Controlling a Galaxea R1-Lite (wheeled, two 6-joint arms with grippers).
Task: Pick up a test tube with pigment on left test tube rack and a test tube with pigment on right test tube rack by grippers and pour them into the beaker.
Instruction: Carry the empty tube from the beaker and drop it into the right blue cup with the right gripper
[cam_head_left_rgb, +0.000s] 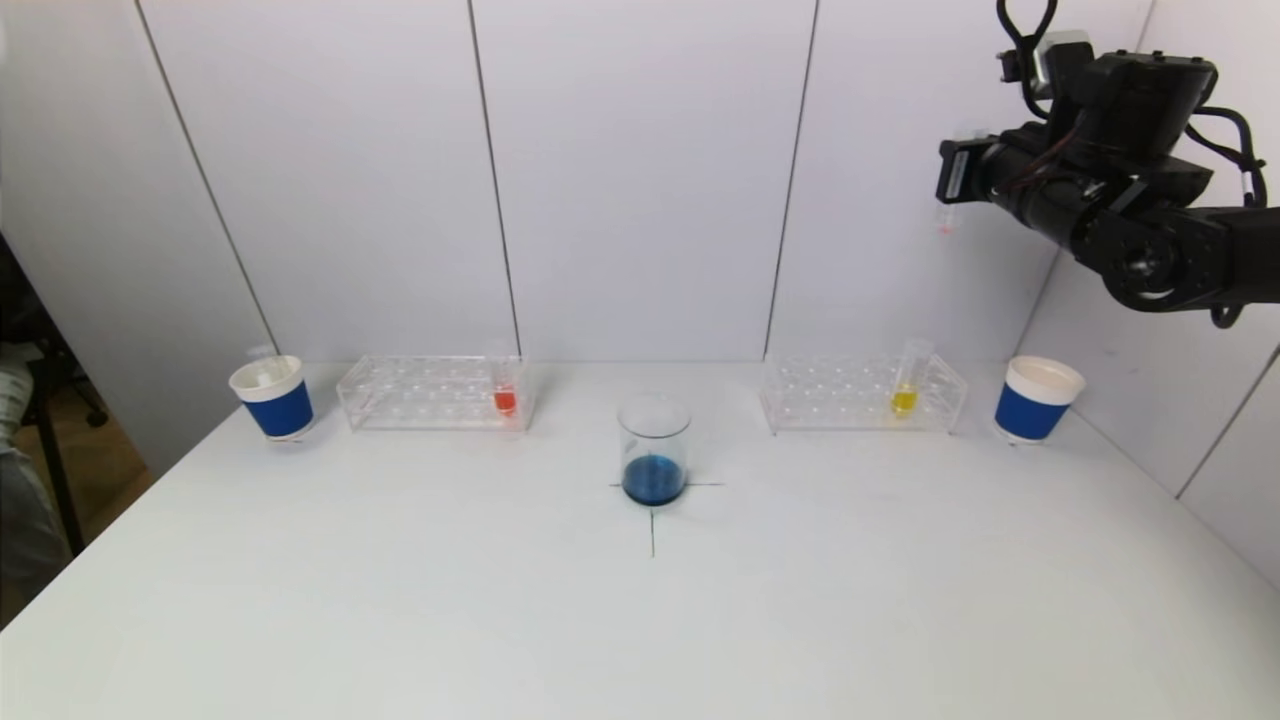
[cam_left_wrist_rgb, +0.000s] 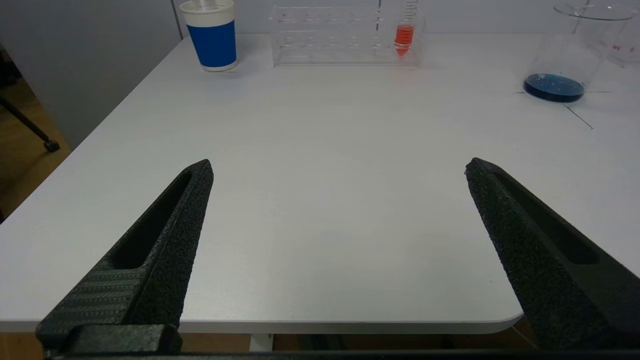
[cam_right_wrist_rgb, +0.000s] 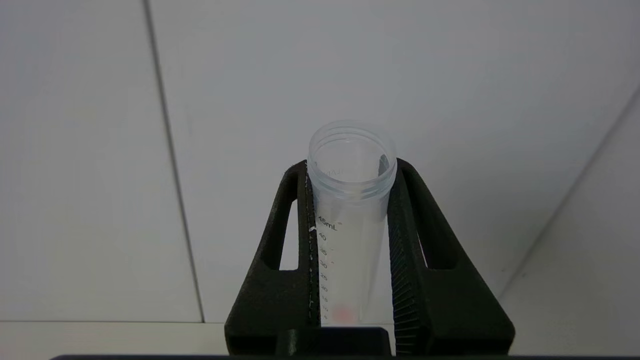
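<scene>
My right gripper (cam_right_wrist_rgb: 350, 167) is shut on a clear test tube (cam_right_wrist_rgb: 350, 240), almost empty, with a pink trace at its tip. In the head view that gripper (cam_head_left_rgb: 952, 172) is high above the table's right side, the tube (cam_head_left_rgb: 946, 215) hanging below it. The beaker (cam_head_left_rgb: 654, 452) with blue liquid stands at the table's middle. The left rack (cam_head_left_rgb: 435, 392) holds a tube of orange-red pigment (cam_head_left_rgb: 505, 395). The right rack (cam_head_left_rgb: 862, 395) holds a tube of yellow pigment (cam_head_left_rgb: 906, 385). My left gripper (cam_left_wrist_rgb: 340, 165) is open and empty over the table's near edge, out of the head view.
A blue-and-white paper cup (cam_head_left_rgb: 272, 397) stands left of the left rack, with something clear sticking out of it. Another cup (cam_head_left_rgb: 1036, 399) stands right of the right rack. White wall panels close off the back and right.
</scene>
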